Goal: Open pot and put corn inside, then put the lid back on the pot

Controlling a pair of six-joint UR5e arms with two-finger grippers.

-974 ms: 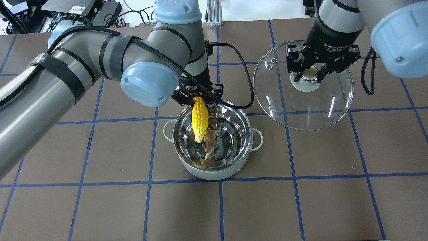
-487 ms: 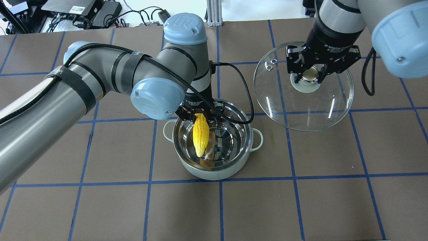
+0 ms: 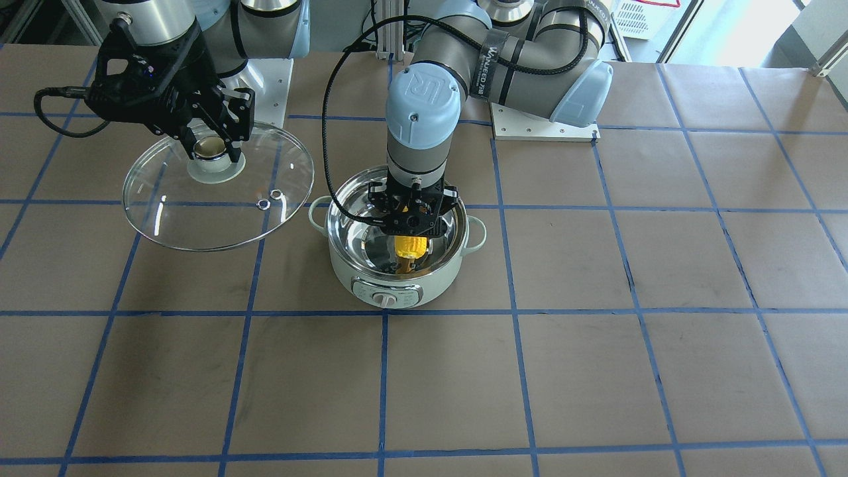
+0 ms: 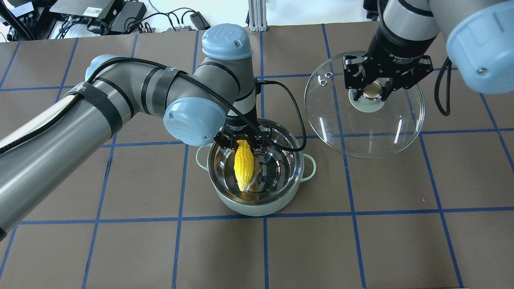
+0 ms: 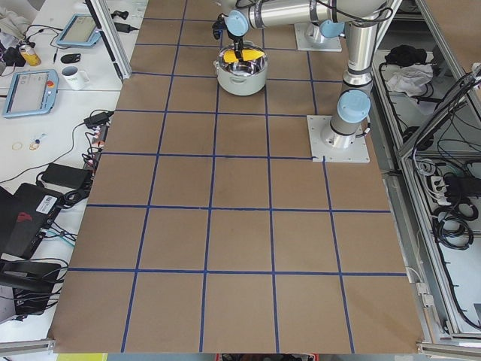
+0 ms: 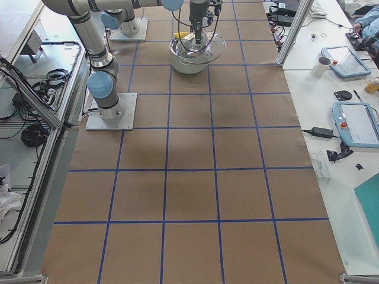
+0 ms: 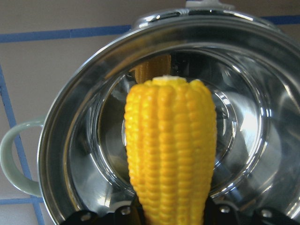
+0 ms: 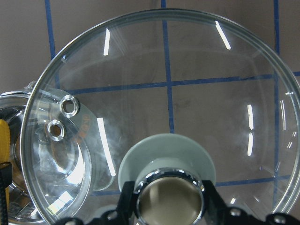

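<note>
The mint-green pot (image 4: 261, 202) stands open at the table's middle, its steel inside bare; it also shows in the front view (image 3: 371, 285). My left gripper (image 4: 242, 142) is shut on the middle of the yellow corn (image 4: 244, 164), which is held roughly level in the pot's mouth. The left wrist view shows the corn (image 7: 171, 150) over the pot's floor (image 7: 243, 140). My right gripper (image 4: 371, 89) is shut on the knob of the glass lid (image 4: 363, 124) and holds it in the air to the pot's right. The lid fills the right wrist view (image 8: 187, 79).
Brown paper with a blue tape grid covers the table (image 4: 361, 249). A black cable (image 4: 295, 106) loops from the left wrist beside the pot. Cables and electronics (image 4: 100, 14) lie beyond the table's far edge.
My left arm has moved toward the pot's middle and lowered, and the corn has sunk deeper into the pot. The right gripper and lid have held still.
</note>
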